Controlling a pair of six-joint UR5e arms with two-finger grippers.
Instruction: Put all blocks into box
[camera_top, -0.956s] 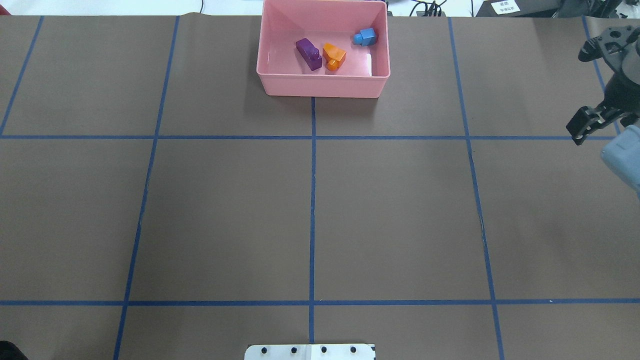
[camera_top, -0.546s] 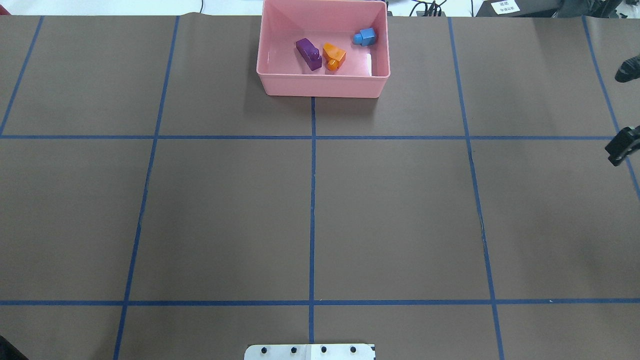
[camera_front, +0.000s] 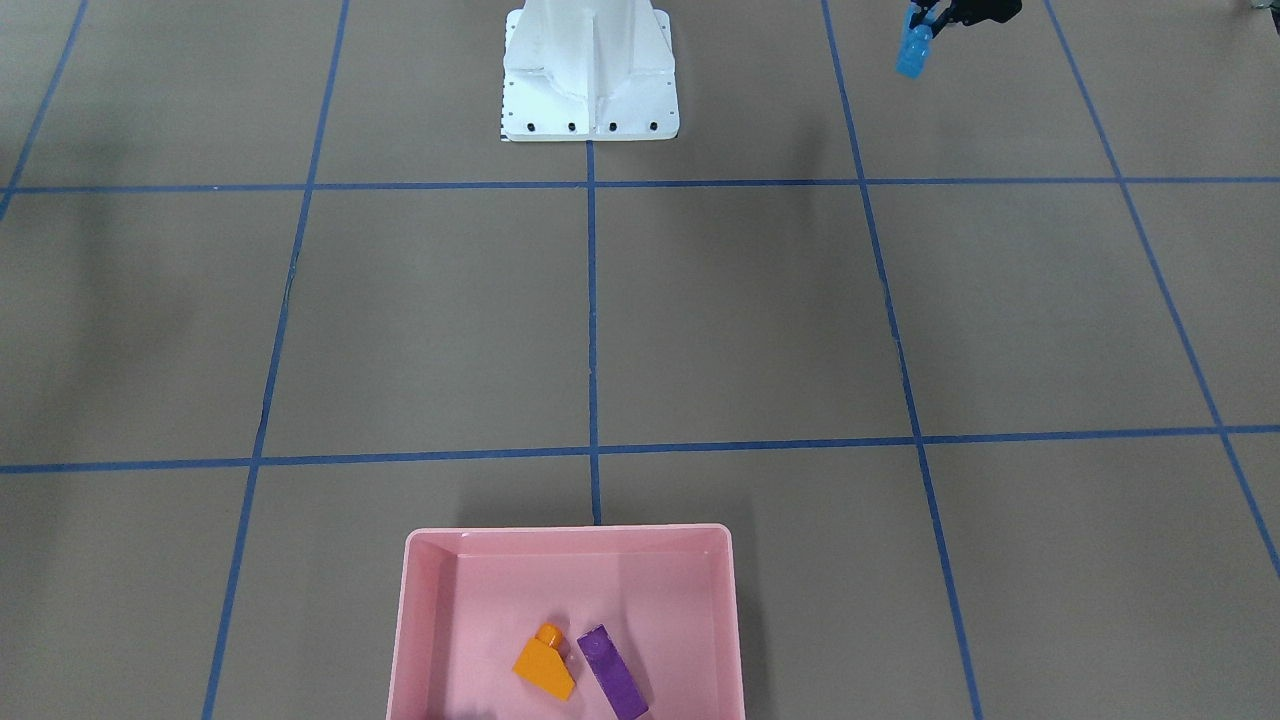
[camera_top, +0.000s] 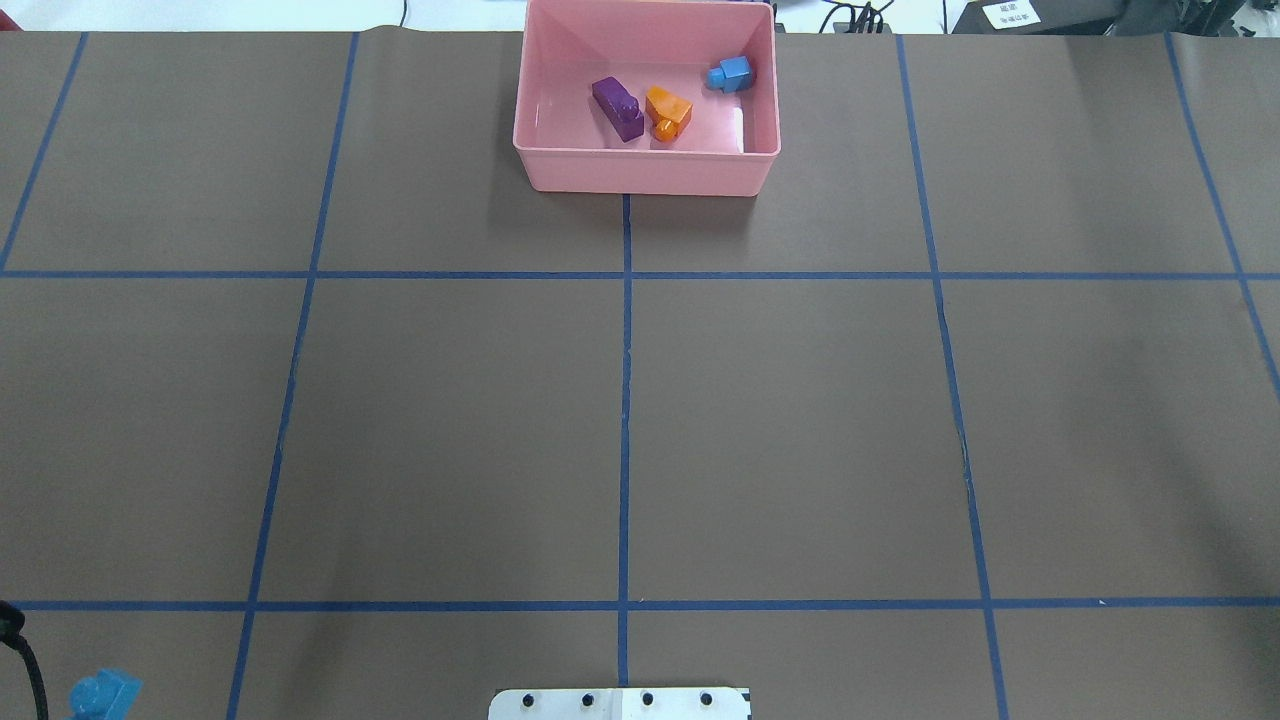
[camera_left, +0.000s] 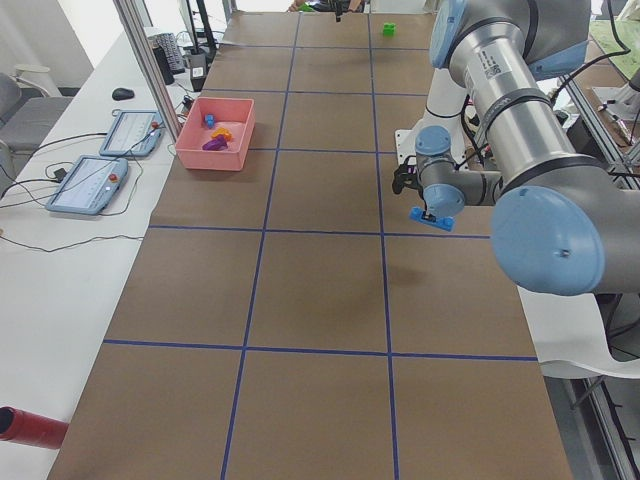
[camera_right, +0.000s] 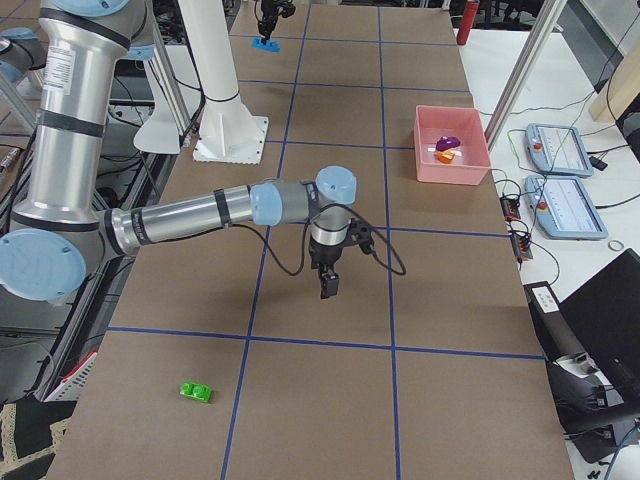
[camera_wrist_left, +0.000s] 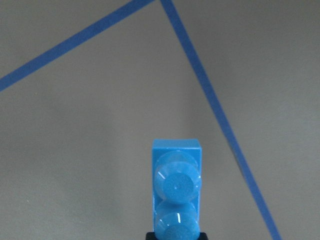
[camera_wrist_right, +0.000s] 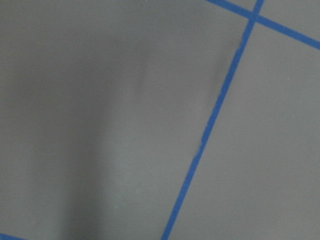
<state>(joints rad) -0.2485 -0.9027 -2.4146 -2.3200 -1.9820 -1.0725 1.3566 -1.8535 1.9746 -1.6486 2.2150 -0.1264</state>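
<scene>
The pink box (camera_top: 645, 172) stands at the table's far middle and also shows in the front view (camera_front: 420, 620). In it lie the long purple brick (camera_top: 618, 107), the orange sloped brick (camera_top: 667, 108) and the small blue brick (camera_top: 732, 74). My left gripper (camera_front: 918, 30) is shut on the long blue brick (camera_front: 913, 52), held above the table near the robot's left side; the left wrist view shows the brick (camera_wrist_left: 176, 195) end-on. The green brick (camera_right: 195, 392) lies on the table at the robot's far right. My right gripper (camera_right: 328, 283) hangs above the table's right half; it is open.
The white robot base (camera_front: 590, 100) stands at the table's near middle edge. Blue tape lines divide the brown table. Tablets and cables lie beyond the far edge, past the box (camera_right: 452, 170). A red cylinder (camera_left: 30, 424) lies off the table's left end.
My right arm has drawn back out of the overhead view on the right. The long blue brick has come into the overhead view at the lower left corner.
</scene>
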